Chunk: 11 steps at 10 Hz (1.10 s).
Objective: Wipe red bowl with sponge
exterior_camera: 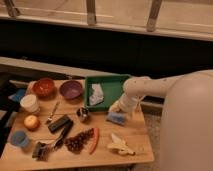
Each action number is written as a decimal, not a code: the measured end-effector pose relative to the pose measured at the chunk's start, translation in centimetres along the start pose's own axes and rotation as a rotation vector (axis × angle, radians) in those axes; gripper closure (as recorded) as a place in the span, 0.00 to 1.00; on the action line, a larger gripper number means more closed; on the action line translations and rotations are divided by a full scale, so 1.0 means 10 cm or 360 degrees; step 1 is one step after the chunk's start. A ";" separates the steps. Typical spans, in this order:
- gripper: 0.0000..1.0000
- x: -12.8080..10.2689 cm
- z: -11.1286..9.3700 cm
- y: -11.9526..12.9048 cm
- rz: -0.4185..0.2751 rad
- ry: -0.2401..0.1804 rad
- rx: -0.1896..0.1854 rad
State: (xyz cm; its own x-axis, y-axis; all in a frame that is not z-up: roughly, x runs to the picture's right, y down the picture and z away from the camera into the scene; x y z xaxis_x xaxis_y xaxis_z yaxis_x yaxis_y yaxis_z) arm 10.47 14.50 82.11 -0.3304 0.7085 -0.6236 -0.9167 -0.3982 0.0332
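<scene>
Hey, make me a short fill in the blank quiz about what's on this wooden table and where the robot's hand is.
The pale crumpled ____ lies in the green rectangular tray. Between that tray and the round red bowl stands the ____. The robot's hand is just over the small light-blue ____.
Missing: cloth; purple bowl; sponge.

A light wooden desk (107,160) fills the lower left of the frame under dim, warm light. Behind it a dark wall (100,50) spans the middle. Upright railing posts (90,12) stand along the top edge against a paler surface.
</scene>
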 end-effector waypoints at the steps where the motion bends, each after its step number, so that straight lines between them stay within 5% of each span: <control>1: 0.21 -0.01 0.08 -0.01 0.0024 0.0020 -0.0021; 6: 0.26 0.01 0.35 -0.08 0.0098 0.0090 -0.0078; 11: 0.77 0.07 0.44 -0.06 0.0057 0.0119 -0.0121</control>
State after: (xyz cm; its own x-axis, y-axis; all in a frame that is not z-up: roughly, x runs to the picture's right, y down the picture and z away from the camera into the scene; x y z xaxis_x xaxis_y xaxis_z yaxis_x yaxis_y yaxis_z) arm 9.79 17.80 85.14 -0.3423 0.6490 -0.6795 -0.8840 -0.4675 -0.0012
